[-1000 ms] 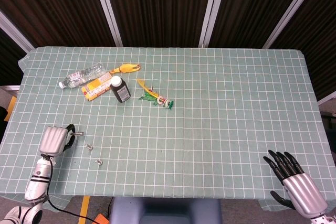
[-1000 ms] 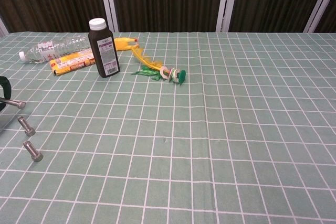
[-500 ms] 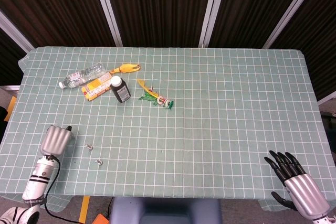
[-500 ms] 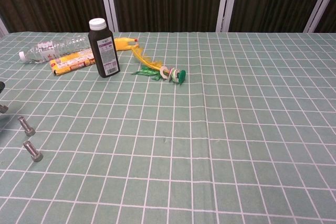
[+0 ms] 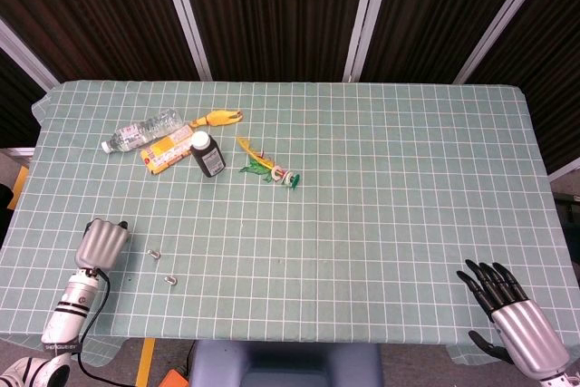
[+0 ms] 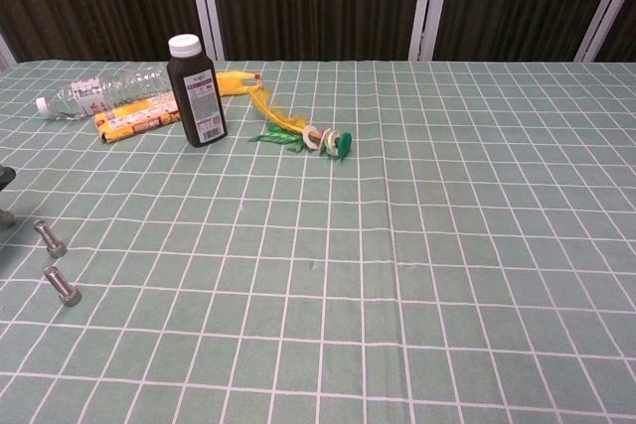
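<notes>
Just right of our left robot hand (image 5: 101, 244), fingers curled, grasp unclear, lie two bolts (image 5: 160, 266); our spread-fingered right robot hand (image 5: 512, 317) sits well apart.

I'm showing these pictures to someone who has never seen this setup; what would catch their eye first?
Probably the dark brown bottle with a white cap, standing upright among a cluster at the table's far left: a clear plastic bottle lying on its side, an orange packet and a yellow-and-green feathered toy. Next, two small metal bolts lying near the left hand at the near left edge. The right hand, its dark fingers spread, sits at the near right corner.
</notes>
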You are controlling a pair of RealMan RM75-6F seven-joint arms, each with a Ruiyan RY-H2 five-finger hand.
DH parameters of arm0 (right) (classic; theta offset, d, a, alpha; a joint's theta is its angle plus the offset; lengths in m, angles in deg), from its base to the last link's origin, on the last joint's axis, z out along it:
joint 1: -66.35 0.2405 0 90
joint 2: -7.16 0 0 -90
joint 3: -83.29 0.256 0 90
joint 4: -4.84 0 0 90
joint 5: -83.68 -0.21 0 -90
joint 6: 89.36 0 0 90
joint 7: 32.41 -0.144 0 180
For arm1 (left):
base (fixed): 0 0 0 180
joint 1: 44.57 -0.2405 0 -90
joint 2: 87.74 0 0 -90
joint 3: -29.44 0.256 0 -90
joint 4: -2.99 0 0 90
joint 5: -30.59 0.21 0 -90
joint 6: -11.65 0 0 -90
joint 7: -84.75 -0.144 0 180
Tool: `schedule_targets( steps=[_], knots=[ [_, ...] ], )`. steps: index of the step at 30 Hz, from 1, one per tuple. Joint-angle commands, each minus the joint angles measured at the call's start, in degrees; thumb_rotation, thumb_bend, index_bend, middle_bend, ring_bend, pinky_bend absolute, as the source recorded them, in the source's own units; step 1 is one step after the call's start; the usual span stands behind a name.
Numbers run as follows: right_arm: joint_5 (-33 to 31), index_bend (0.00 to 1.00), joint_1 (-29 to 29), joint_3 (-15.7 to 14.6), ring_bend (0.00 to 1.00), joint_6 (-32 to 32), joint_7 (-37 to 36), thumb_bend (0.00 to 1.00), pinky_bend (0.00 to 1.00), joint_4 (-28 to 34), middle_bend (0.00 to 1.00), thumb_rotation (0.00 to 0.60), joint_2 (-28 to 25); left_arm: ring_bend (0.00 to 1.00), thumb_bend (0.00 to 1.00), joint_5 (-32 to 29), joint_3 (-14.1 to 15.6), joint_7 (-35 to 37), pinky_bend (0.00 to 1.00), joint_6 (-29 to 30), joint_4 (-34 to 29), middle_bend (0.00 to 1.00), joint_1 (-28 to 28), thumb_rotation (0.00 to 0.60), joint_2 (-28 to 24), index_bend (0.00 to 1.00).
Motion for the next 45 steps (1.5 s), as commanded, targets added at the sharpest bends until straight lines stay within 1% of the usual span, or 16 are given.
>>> schedule_targets(
  steps=[1, 9, 19, 26, 31, 34, 37, 40, 41, 42, 45],
  knots=[
    [-0.05, 0.0, 0.01, 0.02, 0.0, 0.06, 0.06, 0.31, 0.0, 0.02, 0.0, 0.6, 0.01, 1.0, 0.44, -0.23, 0.1, 0.11, 1.0, -0.11, 0.07, 1.0, 0.01, 0.6, 0.15, 0.55],
    [-0.09, 0.0, 0.0, -0.03, 0.0, 0.23, 0.24, 0.31, 0.0, 0.19, 0.0, 0.6, -0.02, 1.0, 0.44, -0.15, 0.5, 0.16, 1.0, -0.4, 0.48, 1.0, 0.18, 0.6, 0.61, 0.54],
    [-0.25, 0.0, 0.03, -0.02, 0.0, 0.41, 0.3, 0.31, 0.0, 0.31, 0.0, 0.6, -0.09, 1.0, 0.44, -0.11, 0.76, 0.5, 1.0, -0.43, 0.9, 1.0, 0.46, 0.6, 1.13, 0.49],
    [-0.32, 0.0, 0.05, 0.0, 0.0, 0.48, 0.23, 0.31, 0.0, 0.32, 0.0, 0.6, -0.12, 1.0, 0.44, 0.06, 0.77, 0.72, 1.0, -0.06, 0.83, 1.0, 0.6, 0.6, 1.28, 0.4],
    [-0.33, 0.0, 0.02, 0.01, 0.0, 0.42, 0.21, 0.31, 0.0, 0.33, 0.0, 0.6, -0.15, 1.0, 0.44, 0.02, 0.88, 0.75, 1.0, -0.13, 0.58, 1.0, 0.67, 0.6, 1.17, 0.38],
    [-0.28, 0.0, -0.01, 0.0, 0.0, 0.34, 0.2, 0.31, 0.0, 0.31, 0.0, 0.6, -0.16, 1.0, 0.44, 0.12, 0.88, 0.92, 1.0, 0.22, -0.04, 1.0, 0.6, 0.6, 0.87, 0.37],
    [-0.25, 0.0, -0.03, 0.0, 0.0, 0.3, 0.2, 0.31, 0.0, 0.24, 0.0, 0.6, -0.16, 1.0, 0.44, 0.75, 0.73, 1.96, 1.0, 1.67, -2.22, 1.0, 0.3, 0.6, -0.37, 0.35],
    [-0.24, 0.0, -0.07, 0.03, 0.0, 0.11, 0.0, 0.31, 0.0, 0.22, 0.0, 0.6, -0.23, 1.0, 0.44, 1.69, 0.4, 5.27, 1.0, 4.31, -5.91, 1.0, -0.66, 0.6, -2.7, 0.32],
    [-0.25, 0.0, -0.1, 0.05, 0.0, -0.04, -0.15, 0.31, 0.0, 0.22, 0.0, 0.6, -0.29, 1.0, 0.43, 2.21, 0.34, 8.23, 1.0, 5.72, -8.03, 1.0, -1.4, 0.6, -4.19, 0.31],
    [-0.25, 0.0, -0.14, 0.06, 0.0, -0.16, -0.26, 0.31, 0.0, 0.2, 0.0, 0.6, -0.34, 1.0, 0.43, 2.9, 0.35, 11.64, 1.0, 6.97, -9.7, 1.0, -2.05, 0.6, -5.34, 0.3],
    [0.03, 0.0, -0.18, -0.06, 0.0, -0.31, -0.41, 0.31, 0.0, 0.1, 0.0, 0.6, -0.38, 1.0, 0.43, 5.07, 0.35, 27.96, 1.0, 12.47, -14.71, 0.99, -5.32, 0.6, -8.72, 0.26]
  ],
)
